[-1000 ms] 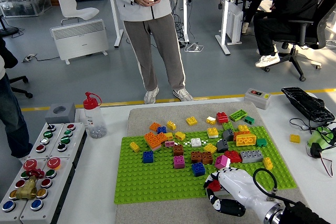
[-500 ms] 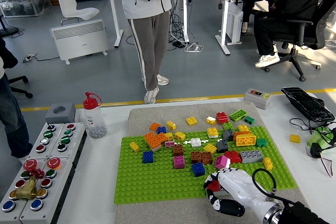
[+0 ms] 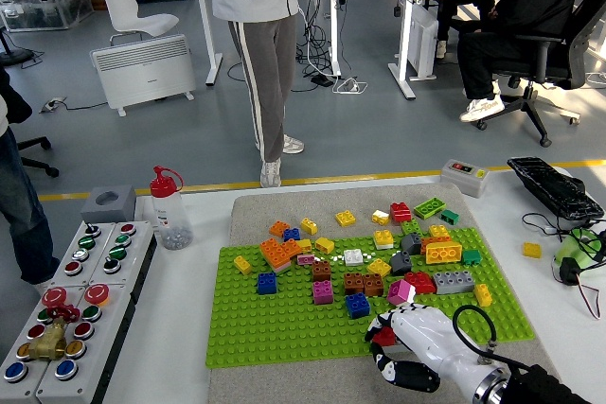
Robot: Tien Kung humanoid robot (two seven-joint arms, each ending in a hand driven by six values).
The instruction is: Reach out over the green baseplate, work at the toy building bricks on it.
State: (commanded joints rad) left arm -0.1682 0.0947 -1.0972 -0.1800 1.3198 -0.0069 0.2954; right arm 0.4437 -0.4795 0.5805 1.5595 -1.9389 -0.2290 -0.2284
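The green baseplate (image 3: 284,314) lies on a grey mat in the middle of the table with its long axis running left to right across the view, and the toy building bricks (image 3: 365,267) sit scattered over its far half, mostly loose singles and a few short stacks, so the work looks barely begun. At the middle of its near edge the right hand (image 3: 409,340) has its fingers curled down around a small red brick (image 3: 385,335).

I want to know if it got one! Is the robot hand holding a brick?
Cannot tell for sure. The right hand is curled over a red brick at the green baseplate's near edge; the grip is hidden.
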